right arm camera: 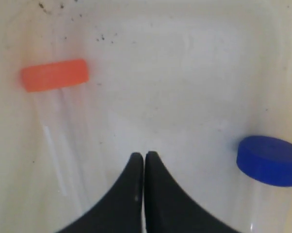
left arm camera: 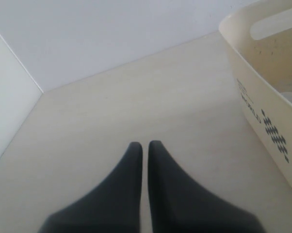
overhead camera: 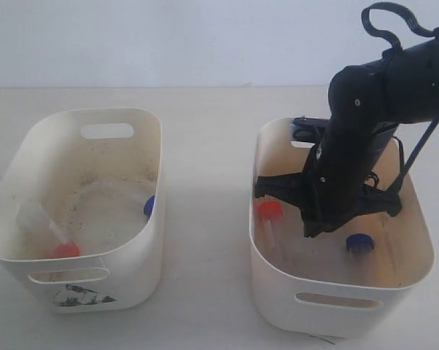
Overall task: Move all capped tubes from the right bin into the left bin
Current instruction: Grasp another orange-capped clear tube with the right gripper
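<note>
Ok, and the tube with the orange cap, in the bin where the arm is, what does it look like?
The orange tube is small and made of see-through plastic, with a round, flat orange cap closing one end. It looks empty. It lies on its side on the floor of the right bin, near one side wall. Nothing holds it: the shut claw hangs beside it without touching.

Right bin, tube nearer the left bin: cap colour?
Orange. The cap shows best in the right wrist view.
</note>
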Motion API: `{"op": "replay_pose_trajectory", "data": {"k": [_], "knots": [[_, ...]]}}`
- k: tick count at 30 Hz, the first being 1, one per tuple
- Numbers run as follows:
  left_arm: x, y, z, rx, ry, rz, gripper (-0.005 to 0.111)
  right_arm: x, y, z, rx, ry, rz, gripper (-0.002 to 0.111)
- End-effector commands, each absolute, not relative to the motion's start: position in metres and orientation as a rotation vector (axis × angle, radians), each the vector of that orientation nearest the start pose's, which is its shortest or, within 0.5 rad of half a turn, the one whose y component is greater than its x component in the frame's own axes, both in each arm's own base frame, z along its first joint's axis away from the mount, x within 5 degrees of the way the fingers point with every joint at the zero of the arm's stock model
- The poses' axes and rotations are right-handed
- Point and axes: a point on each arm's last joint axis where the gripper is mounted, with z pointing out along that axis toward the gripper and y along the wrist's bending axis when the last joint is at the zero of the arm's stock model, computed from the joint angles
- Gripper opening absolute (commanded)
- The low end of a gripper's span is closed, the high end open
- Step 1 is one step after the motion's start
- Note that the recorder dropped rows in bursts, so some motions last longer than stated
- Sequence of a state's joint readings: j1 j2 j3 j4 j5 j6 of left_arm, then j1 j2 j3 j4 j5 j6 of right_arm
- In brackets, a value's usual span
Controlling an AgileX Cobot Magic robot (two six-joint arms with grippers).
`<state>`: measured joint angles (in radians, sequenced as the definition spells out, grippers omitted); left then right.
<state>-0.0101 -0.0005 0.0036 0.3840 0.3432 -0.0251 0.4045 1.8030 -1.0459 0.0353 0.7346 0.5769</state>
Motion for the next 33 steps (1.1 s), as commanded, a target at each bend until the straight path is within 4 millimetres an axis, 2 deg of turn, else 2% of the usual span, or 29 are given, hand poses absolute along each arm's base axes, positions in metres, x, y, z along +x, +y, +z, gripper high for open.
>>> {"op": "replay_pose_trajectory", "data": {"k": [1,3,5,6,9,11,16,20,28,33], "knots": [[0.053,0.011,0.185,0.216,1.8,0.339,0.004,0.303,0.13,0.16,0.298,2.968,0.169,0.004],[0.053,0.011,0.185,0.216,1.8,0.339,0.004,0.303,0.13,0.16,0.292,2.969,0.169,0.014],[0.053,0.011,0.185,0.216,1.8,0.339,0.004,0.304,0.131,0.161,0.292,2.962,0.173,0.031],[0.053,0.011,0.185,0.216,1.8,0.339,0.004,0.305,0.131,0.161,0.291,2.955,0.178,0.04],[0.053,0.011,0.185,0.216,1.8,0.339,0.004,0.307,0.132,0.161,0.289,2.927,0.197,0.077],[0.053,0.011,0.185,0.216,1.8,0.339,0.004,0.308,0.133,0.162,0.297,2.918,0.212,0.091],[0.053,0.011,0.185,0.216,1.8,0.339,0.004,0.308,0.135,0.162,0.334,2.914,0.26,0.093],[0.053,0.011,0.185,0.216,1.8,0.339,0.004,0.311,0.139,0.163,0.292,2.884,0.322,0.093],[0.053,0.011,0.185,0.216,1.8,0.339,0.004,0.314,0.14,0.164,0.292,2.843,0.344,0.093],[0.053,0.011,0.185,0.216,1.8,0.339,0.004,0.316,0.142,0.141,0.316,2.904,0.322,0.093]]}}
